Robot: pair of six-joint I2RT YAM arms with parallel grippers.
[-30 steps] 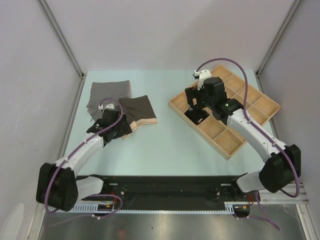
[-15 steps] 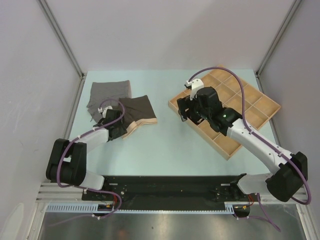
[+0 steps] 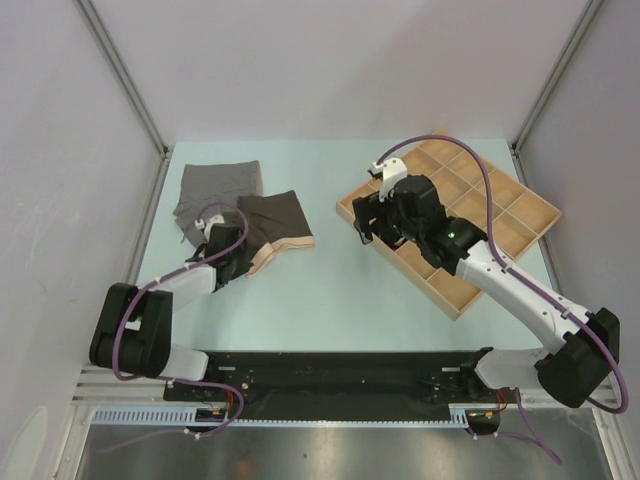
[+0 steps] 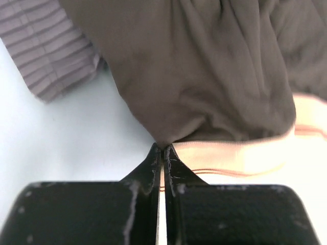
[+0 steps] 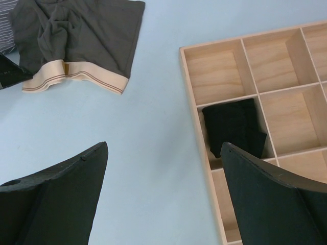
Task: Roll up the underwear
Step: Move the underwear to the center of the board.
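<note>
The dark brown underwear [image 3: 278,218] lies flat at the left of the table, its pale waistband toward me. My left gripper [image 4: 163,149] is shut on the near left corner of that waistband, where brown cloth [image 4: 204,76] meets the band. The heather grey underwear [image 3: 217,187] lies just behind it, and part of it [image 4: 56,56] shows in the left wrist view. The black underwear [image 5: 235,127] sits rolled in a compartment of the wooden tray [image 5: 185,76]. My right gripper [image 5: 164,145] hangs open over the table beside the tray's left rim, holding nothing.
The compartmented tray [image 3: 520,205] stands angled at the right, with several bare compartments. Grey walls and metal posts enclose the table on three sides. A black rail runs along the near edge between the arm bases.
My left gripper has dropped to the table and shut on the brown underwear's waistband corner. The right gripper rose off the tray and shifted left, leaving the black roll in its compartment.
</note>
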